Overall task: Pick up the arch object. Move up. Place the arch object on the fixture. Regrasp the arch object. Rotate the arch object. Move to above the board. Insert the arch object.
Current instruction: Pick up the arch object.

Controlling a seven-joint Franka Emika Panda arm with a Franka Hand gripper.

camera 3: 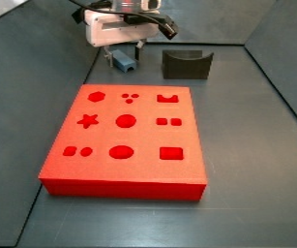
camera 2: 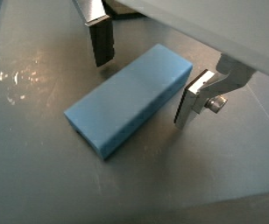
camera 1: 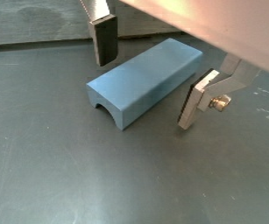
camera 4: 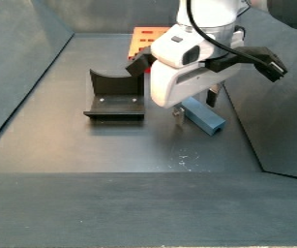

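Note:
The arch object (camera 1: 143,80) is a small grey-blue block lying flat on the dark floor, its arched cutout showing at one end. It also shows in a wrist view (camera 2: 127,99) and in both side views (camera 3: 122,61) (camera 4: 204,118). My gripper (camera 1: 148,74) is open and straddles the block, one finger (camera 1: 102,40) on each long side, with small gaps to it. In a side view the gripper (camera 4: 196,105) stands low over the block. The fixture (camera 3: 186,64) (camera 4: 113,95) stands beside it. The red board (camera 3: 128,137) lies flat nearer that camera.
Dark walls enclose the floor at the back, left and right in both side views. A wall base (camera 1: 31,22) runs just behind the block in a wrist view. The board's far edge (camera 4: 143,35) shows behind the arm.

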